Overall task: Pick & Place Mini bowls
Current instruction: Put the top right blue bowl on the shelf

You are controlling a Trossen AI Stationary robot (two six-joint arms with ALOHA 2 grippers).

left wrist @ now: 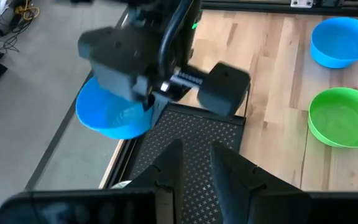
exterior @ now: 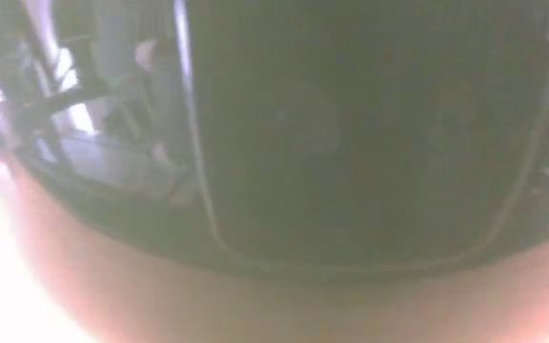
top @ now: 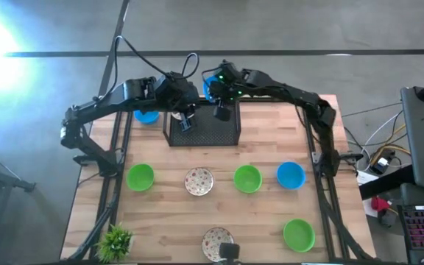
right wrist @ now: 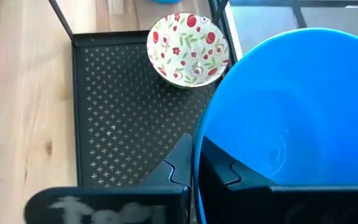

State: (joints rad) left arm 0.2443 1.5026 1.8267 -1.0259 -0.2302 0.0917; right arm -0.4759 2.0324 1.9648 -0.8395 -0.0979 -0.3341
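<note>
My right gripper (top: 213, 93) is shut on a bright blue mini bowl (top: 208, 88) and holds it up at the far wall of the black mesh tray (top: 216, 131). My left gripper (left wrist: 196, 158) hangs open over the tray, with only mesh showing between its fingers. A white mini bowl with a reddish pattern (right wrist: 188, 48) sits tilted in the tray's far left corner. Another blue bowl (top: 146, 115) stands on the table left of the tray. Green (top: 140, 177), patterned (top: 199, 181), green (top: 247, 178) and blue (top: 291, 174) bowls stand in a row nearer. My right gripper pinches the blue bowl's rim (right wrist: 196, 149), with one finger (right wrist: 180, 163) outside the wall and the other finger (right wrist: 224, 169) inside the hollow. The fingers slant down from the table's right. The bowl (left wrist: 114, 115) hangs tilted below them, lifted clear of tray and table.
A green bowl (top: 299, 234) and a patterned bowl (top: 217, 241) stand near the front edge, and a spiky potted plant (top: 115, 240) stands at the front left corner. The low view is blocked by a dark surface close to the lens.
</note>
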